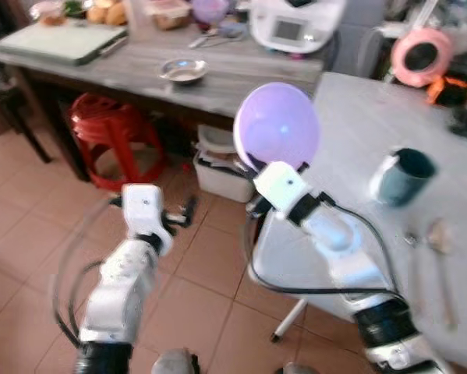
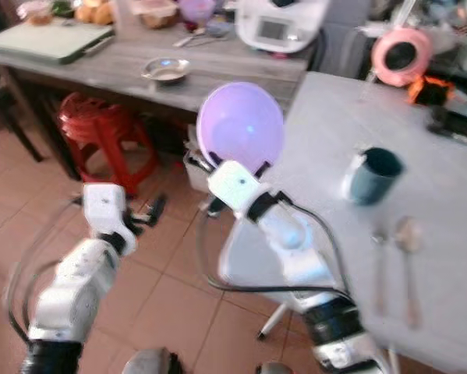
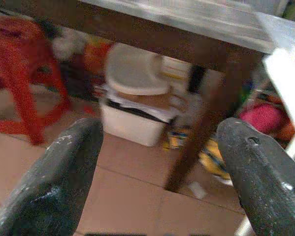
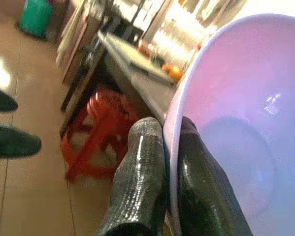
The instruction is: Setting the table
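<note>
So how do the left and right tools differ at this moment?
The right tool is shut on the rim of the purple bowl, raised by the grey table. The left tool is open and holds nothing, lower, over the tiled floor. Both have black fingers.

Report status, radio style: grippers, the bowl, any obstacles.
Right gripper shut on purple bowl rim, held tilted at grey table edge. Left gripper open, high over floor. Teal mug, spoons already on table.
</note>
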